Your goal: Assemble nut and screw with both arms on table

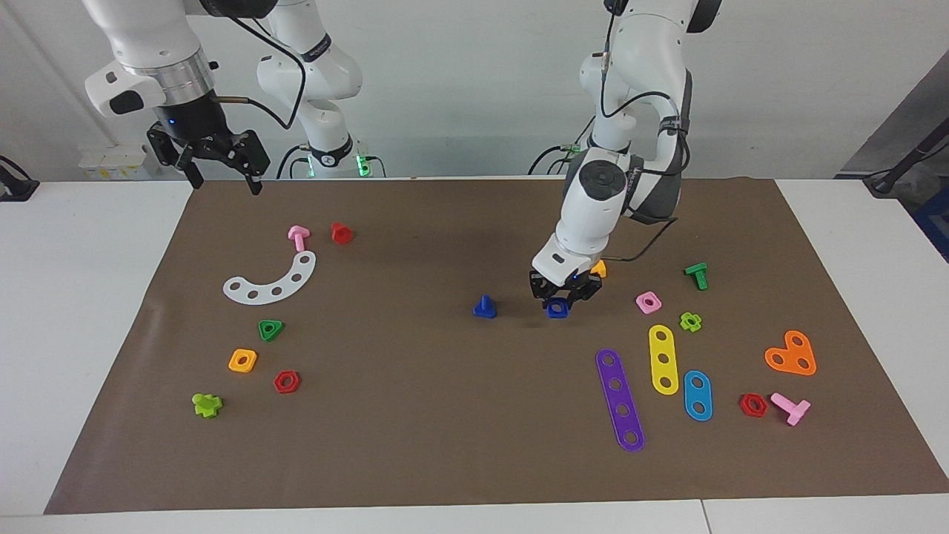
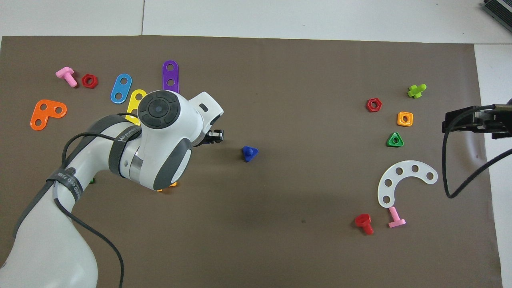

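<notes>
the left gripper point(image 1: 561, 299) sits low at centre-right of the facing view, its fingers closed on the nut point(image 1: 557, 310), which is at mat point(image 1: 415, 445) level or just off it (i cannot tell which). in the overhead view the left arm's wrist hides the nut entirely, and only a black bit of the gripper pokes out at the wrist's right edge.

the screw point(image 1: 484, 306) stands head down, shaft pointing up, just left of the held nut in the facing view and at about the same height in the frame. in the overhead view it shows as a blue piece point(image 2: 249, 153) right of the wrist. so the nut lies beside the screw, apart from it, and the gap between them runs across the frame, toward the right arm's end of the table.

the right gripper point(image 1: 222, 174) hangs open and waiting at the upper left of the facing view, over the mat's top edge, well apart from the screw. the left arm is far nearer, but its hand is full; i judge the screw falls to the right arm, which would come down around the upright shaft.
</notes>
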